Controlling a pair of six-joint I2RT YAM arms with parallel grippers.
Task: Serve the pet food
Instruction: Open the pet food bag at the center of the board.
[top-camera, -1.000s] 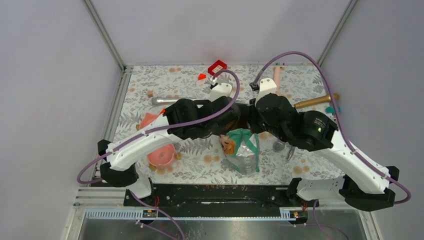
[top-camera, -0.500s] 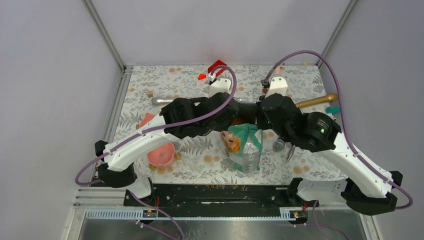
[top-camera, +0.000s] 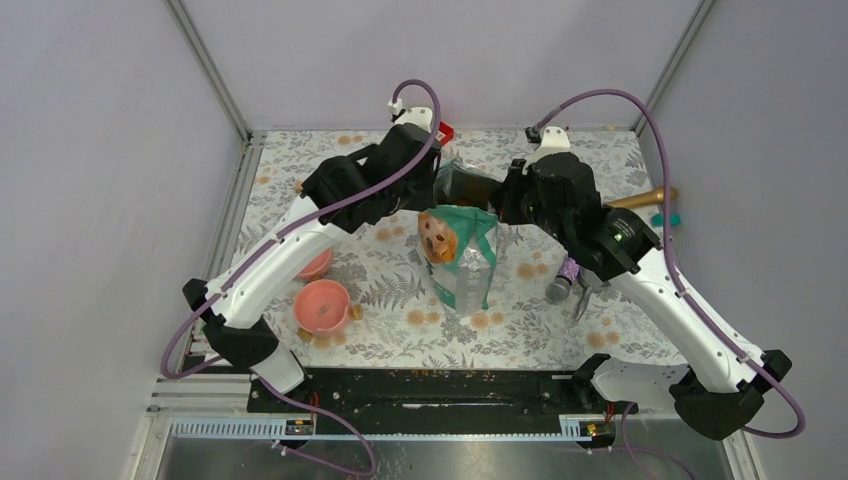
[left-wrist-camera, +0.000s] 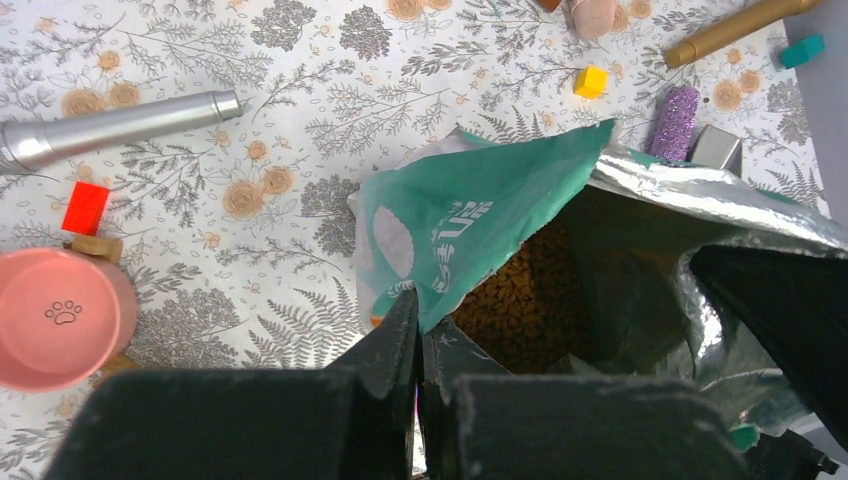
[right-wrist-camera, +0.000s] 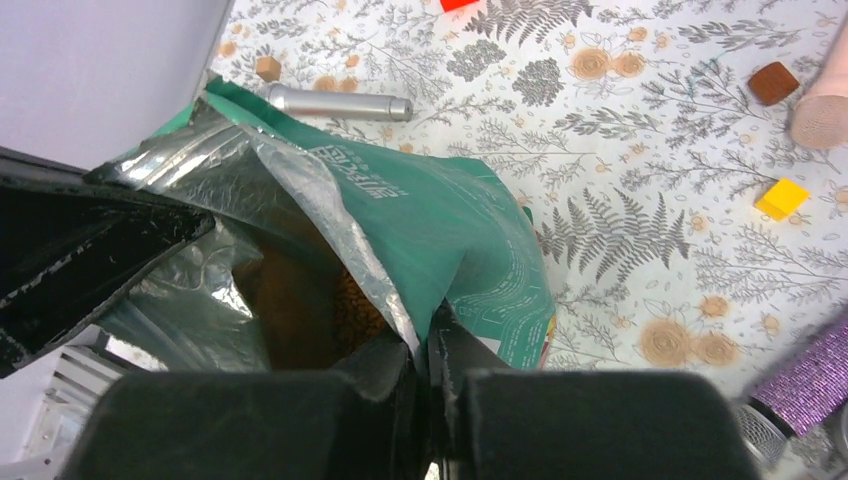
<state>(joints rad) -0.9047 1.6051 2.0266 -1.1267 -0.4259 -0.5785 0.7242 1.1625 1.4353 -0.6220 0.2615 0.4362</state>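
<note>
The teal-green pouch (top-camera: 458, 258) with the golden dog's face is now held upright over the desk (top-camera: 560, 330), farther back than a second ago, when it sagged crumpled between the arms; the left jaws stay clamped on one edge of its open mouth, the right jaws on the opposite edge, both pinching the film; brown kibble (left-wrist-camera: 525, 300) lies inside the pouch; both arms have moved back; a pink bowl (top-camera: 322, 306) stands apart on the left.

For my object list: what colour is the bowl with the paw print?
The bowl is pink, best seen in left wrist view.
</note>
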